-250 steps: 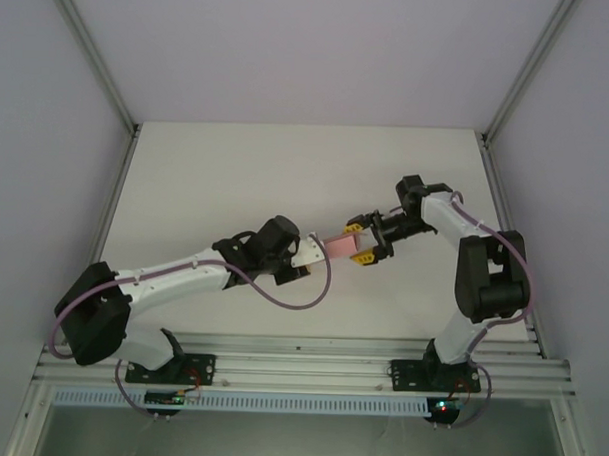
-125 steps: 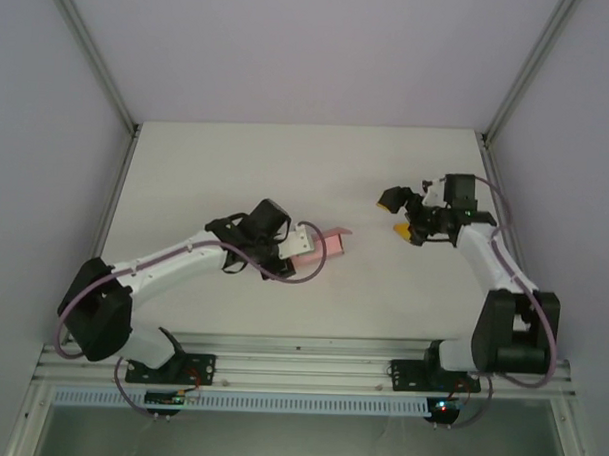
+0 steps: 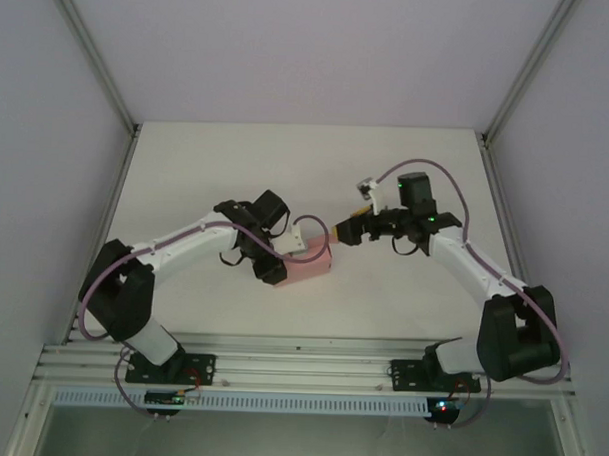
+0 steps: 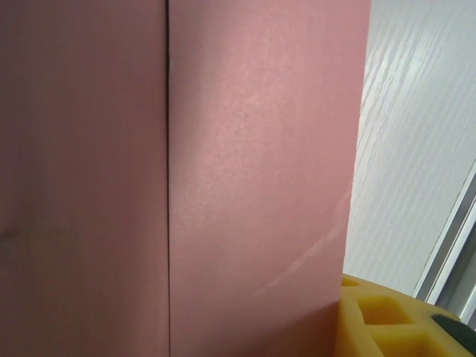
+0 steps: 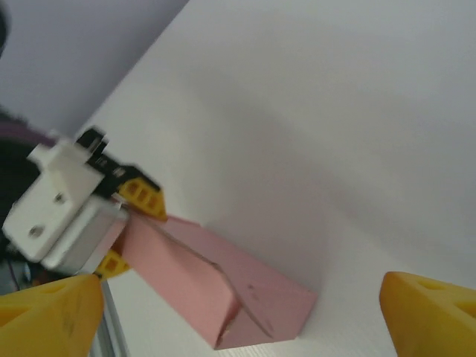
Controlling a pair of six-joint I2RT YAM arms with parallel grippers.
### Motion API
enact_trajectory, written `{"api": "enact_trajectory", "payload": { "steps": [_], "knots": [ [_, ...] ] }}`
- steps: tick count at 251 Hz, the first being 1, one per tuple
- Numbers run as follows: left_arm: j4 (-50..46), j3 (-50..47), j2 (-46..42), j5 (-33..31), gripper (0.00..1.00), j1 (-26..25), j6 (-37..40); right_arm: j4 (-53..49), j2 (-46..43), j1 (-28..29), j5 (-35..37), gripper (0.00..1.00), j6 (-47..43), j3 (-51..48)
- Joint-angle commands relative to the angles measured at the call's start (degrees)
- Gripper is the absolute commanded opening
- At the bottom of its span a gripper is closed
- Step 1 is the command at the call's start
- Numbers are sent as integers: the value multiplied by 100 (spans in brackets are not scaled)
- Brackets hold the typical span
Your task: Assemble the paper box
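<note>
The paper box (image 3: 311,263), salmon-pink and folded into a shallow rectangular form, is being gripped at its left end by the left gripper (image 3: 292,255), whose jaws are closed on the card. In the right wrist view the card is being clamped between two yellow pads (image 5: 142,198), one above it and one below. The box is being held near the middle of the table (image 3: 217,165), slightly toward the near edge. Contact with the surface cannot be determined. In the left wrist view a dark seam (image 4: 167,186) is being shown running straight down the pink face.

The right gripper (image 3: 350,230) is being held just beyond the right end of the box, apart from it, with the jaws spread wide. Its yellow fingertips (image 5: 53,312) are being seen at opposite lower corners of its own camera view. The box's end, where a curved flap edge is visible, is lying between and beyond them.
</note>
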Motion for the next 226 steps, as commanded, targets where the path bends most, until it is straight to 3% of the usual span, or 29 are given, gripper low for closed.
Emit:
{"api": "enact_trajectory", "payload": {
  "steps": [1, 18, 61, 109, 152, 182, 226],
  "knots": [
    [-192, 236, 44, 208, 37, 28, 71, -799, 239, 298, 588, 87, -1037, 497],
    [-193, 255, 61, 248, 37, 38, 89, -1058, 379, 467, 1039, 81, -1154, 641],
    [-189, 251, 78, 303, 36, 58, 150, -1431, 661, 645, 962, 69, -1453, 770],
    [-232, 323, 195, 294, 37, 56, 125, -1938, 912, 836, 1121, 40, -1752, 1028],
    [-320, 460, 382, 271, 37, 61, 67, -1981, 898, 944, 1313, 36, -1640, 1060],
    [-302, 493, 424, 255, 36, 56, 63, -2150, 897, 993, 1560, 18, -1641, 1089],
    [-285, 519, 439, 217, 36, 56, 41, -2266, 941, 1007, 1618, 4, -1353, 1195]
  ]
}}
